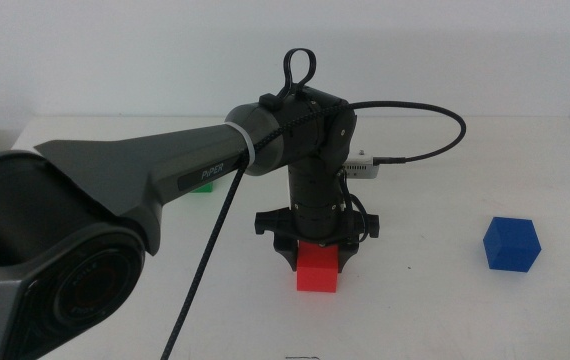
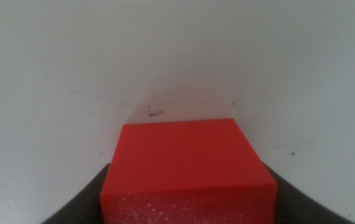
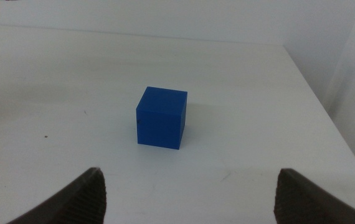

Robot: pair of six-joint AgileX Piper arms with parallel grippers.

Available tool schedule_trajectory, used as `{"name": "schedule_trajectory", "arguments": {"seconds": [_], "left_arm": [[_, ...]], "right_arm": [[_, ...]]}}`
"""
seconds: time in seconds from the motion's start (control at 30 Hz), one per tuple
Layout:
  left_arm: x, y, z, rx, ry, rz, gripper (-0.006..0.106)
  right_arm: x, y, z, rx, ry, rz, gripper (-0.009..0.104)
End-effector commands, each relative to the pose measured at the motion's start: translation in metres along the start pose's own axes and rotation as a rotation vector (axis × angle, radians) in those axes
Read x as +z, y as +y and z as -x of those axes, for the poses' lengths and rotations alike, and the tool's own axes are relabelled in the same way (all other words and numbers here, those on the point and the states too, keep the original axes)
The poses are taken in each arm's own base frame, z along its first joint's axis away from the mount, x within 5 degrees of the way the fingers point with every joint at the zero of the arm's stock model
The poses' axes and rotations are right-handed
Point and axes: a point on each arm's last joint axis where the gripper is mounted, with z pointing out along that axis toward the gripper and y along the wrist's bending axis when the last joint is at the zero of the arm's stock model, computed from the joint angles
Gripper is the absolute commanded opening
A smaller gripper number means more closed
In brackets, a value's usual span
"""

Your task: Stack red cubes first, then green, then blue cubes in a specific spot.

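Note:
The red cube (image 1: 318, 272) sits on the white table near the middle front. My left gripper (image 1: 315, 250) comes straight down onto it, jaws closed against its two sides. The left wrist view shows the red cube (image 2: 187, 162) filling the space between the dark jaws. Only a sliver of the green cube (image 1: 202, 190) shows behind the left arm, at the back left. At the right stands the blue cube (image 1: 512, 244), alone. My right gripper (image 3: 190, 180) is open, with the blue cube (image 3: 160, 117) ahead of it and apart from it. That gripper is out of the middle view.
The bulky left arm (image 1: 115, 210) crosses the left half of the table, and its black cable (image 1: 435, 110) loops over the back. The table's right edge (image 3: 327, 106) runs well clear of the blue cube.

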Motion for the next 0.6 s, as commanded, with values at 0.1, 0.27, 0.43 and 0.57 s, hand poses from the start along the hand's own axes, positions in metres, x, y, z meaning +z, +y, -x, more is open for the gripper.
{"name": "schedule_trajectory", "arguments": {"seconds": [0.1,0.27,0.43,0.57], "left_arm": [[-0.037,-0.008,-0.001,-0.001,-0.069,-0.057,0.035],[-0.037,-0.009,0.0,0.005,-0.079,-0.065,0.084],[-0.04,-0.009,-0.001,0.029,-0.08,-0.072,0.094],[-0.058,-0.009,-0.004,0.041,-0.111,-0.091,0.094]], "right_arm": [[-0.002,-0.001,0.01,-0.01,-0.098,-0.01,0.092],[-0.002,-0.001,0.01,-0.01,-0.098,-0.01,0.092],[-0.002,-0.001,0.01,-0.01,-0.098,-0.01,0.092],[-0.002,-0.001,0.01,-0.01,-0.098,-0.01,0.092]]}}
